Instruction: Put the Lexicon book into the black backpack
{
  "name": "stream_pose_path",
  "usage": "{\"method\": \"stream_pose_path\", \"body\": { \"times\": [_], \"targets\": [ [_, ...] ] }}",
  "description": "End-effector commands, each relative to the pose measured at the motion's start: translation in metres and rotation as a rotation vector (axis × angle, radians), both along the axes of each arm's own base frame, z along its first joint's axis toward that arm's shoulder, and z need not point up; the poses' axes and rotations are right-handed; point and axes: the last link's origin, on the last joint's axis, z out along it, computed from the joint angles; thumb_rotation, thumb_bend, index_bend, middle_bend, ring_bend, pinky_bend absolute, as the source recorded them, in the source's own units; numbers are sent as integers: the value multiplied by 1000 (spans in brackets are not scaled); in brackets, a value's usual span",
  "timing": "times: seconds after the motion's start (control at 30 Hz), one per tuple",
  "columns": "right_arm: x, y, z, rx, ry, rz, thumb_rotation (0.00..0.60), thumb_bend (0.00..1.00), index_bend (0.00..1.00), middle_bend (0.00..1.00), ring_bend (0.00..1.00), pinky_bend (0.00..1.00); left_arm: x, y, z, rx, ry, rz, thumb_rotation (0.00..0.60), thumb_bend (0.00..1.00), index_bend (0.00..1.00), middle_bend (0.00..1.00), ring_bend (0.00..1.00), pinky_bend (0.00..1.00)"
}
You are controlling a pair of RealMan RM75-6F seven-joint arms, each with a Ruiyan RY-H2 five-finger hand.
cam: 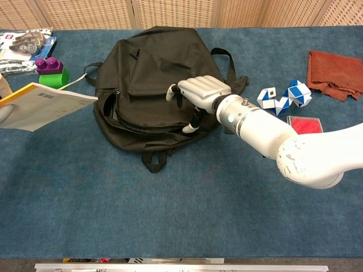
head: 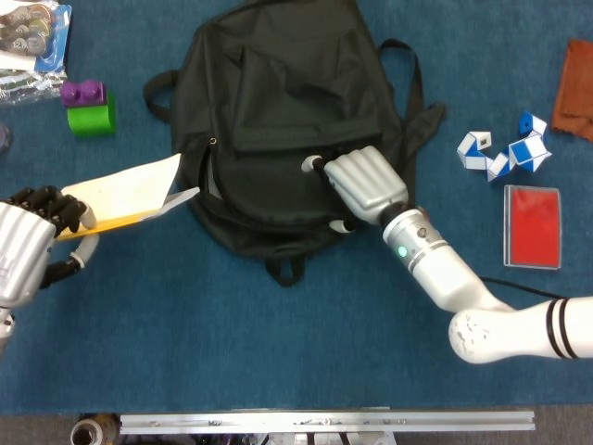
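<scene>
My left hand grips the Lexicon book by its near end, fingers wrapped over the edge, and the book hangs just off the left flank of the black backpack, its free corner all but touching the fabric beside the zip. My right hand lies on the lower front of the bag, fingers curled down onto the cloth; whether they have actually caught a fold or are only pressing, I cannot tell. For this step I judge the job is to make a mouth: the right hand should take the upper lip of the zipper opening and lift it clear, holding the bag steady so it does not slide, and only then should the book go in, leading corner first and flat, aimed along the gap rather than at the side wall. The head view gives me the book's yellow edge and my left hand around it; the chest view barely shows that hand, but it shows the zip line gaping, and a barcode on the book's cover.
</scene>
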Motion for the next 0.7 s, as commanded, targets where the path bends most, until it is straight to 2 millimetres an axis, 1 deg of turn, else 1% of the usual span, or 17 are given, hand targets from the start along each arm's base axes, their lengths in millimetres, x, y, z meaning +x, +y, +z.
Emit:
{"method": "stream_pose_path", "body": {
  "times": [0.03, 0.13, 0.2, 0.23, 0.3, 0.37, 0.43, 0.53, 0.6, 0.7],
  "targets": [
    [-2, -4, 2, -9, 2, -11, 600, 148, 267, 383, 251, 412, 0, 0, 0, -2, 0, -1, 600, 354, 745, 625, 486, 585],
    [-3, -8, 0, -12, 9, -18, 600, 224, 287, 383, 251, 412, 1, 1, -1, -2, 1, 0, 600, 354, 745, 625, 486, 585],
    [-2, -9, -2, -11, 12, -22, 600, 339, 317, 384, 251, 412, 0, 3, -1, -3, 1, 5, 600, 354, 745, 625, 486, 585],
    [-1, -9, -4, -11, 10, -23, 600, 367, 326, 387, 251, 412, 0, 3, -1, -3, 1, 7, 600, 354, 744, 625, 486, 585],
    [1, -10, -6, -13, 3, -28, 600, 482, 359, 403, 262, 413, -1, 4, 0, -3, 1, 11, 600, 354, 744, 625, 485, 585],
    [2, -10, -9, -9, 3, -30, 600, 570, 382, 414, 275, 414, -2, 4, 0, -4, 0, 14, 600, 354, 744, 625, 485, 585],
    [4, -9, -11, -5, 0, -30, 600, 602, 404, 428, 291, 428, -2, 4, 0, -4, -1, 14, 600, 354, 744, 625, 485, 585],
    [8, -9, -14, -15, -4, -24, 600, 639, 457, 461, 333, 479, -2, 4, 0, -4, 0, 15, 600, 354, 744, 625, 485, 585],
    [10, -11, -13, -40, -13, -16, 600, 696, 526, 503, 383, 545, -2, 4, 1, -2, 0, 11, 600, 354, 744, 624, 485, 585],
    [14, -15, -9, -80, -38, -11, 600, 745, 633, 561, 459, 640, -1, 5, 4, 0, -2, -1, 600, 354, 744, 624, 485, 585]
  ]
}}
